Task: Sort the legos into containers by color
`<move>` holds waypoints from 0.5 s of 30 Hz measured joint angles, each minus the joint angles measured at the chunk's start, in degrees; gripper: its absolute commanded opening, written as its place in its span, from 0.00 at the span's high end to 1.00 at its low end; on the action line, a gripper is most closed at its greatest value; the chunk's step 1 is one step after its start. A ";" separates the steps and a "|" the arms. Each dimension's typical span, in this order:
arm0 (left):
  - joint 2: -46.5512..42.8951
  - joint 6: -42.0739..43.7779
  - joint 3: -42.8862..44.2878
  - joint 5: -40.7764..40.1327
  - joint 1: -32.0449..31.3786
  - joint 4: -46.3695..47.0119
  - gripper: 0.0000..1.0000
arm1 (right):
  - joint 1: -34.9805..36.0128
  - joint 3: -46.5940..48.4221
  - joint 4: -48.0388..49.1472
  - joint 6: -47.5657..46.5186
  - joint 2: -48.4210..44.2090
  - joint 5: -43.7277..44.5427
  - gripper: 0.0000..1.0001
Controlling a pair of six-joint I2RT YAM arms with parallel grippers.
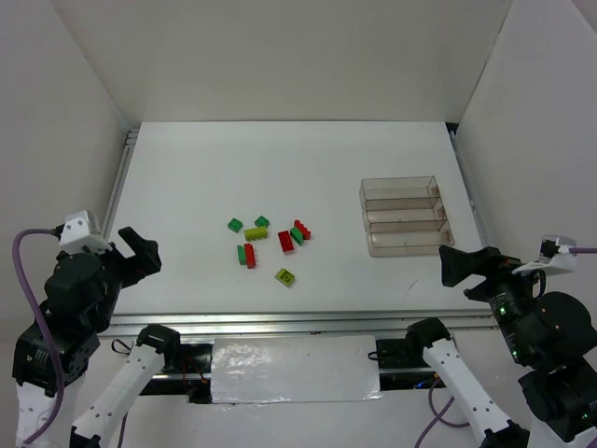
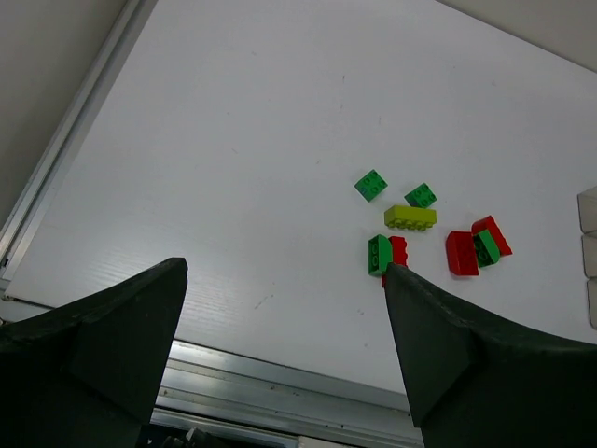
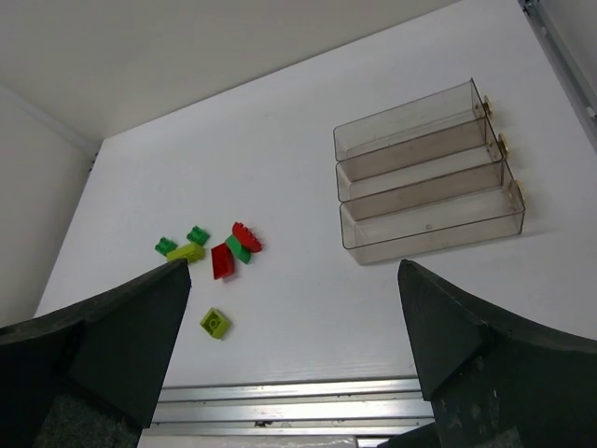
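The legos lie in a loose cluster at mid-table: two dark green bricks, a yellow-green brick, a green and red pair, a red brick, a green and red pair, and a lone yellow-green brick. The containers, three joined clear trays, stand to the right with nothing in them. My left gripper is open and empty at the near left. My right gripper is open and empty, just in front of the trays.
A metal rail runs along the table's near edge, and another along the left edge. White walls close in the left, right and far sides. The left wrist view shows the cluster; the right wrist view shows the trays and the cluster.
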 measured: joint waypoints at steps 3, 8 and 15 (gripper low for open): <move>0.28 0.00 -0.66 0.55 0.00 0.24 0.00 | 0.00 -0.11 0.15 -0.26 -0.46 -0.35 0.00; 0.31 -0.02 -1.79 1.18 0.00 2.12 0.00 | 0.00 -4.66 5.11 -2.38 -3.26 -6.99 0.00; 0.94 -0.11 -10.01 1.27 0.00 7.61 0.00 | 2.58 -18.95 17.25 -3.32 9.68 -26.23 0.00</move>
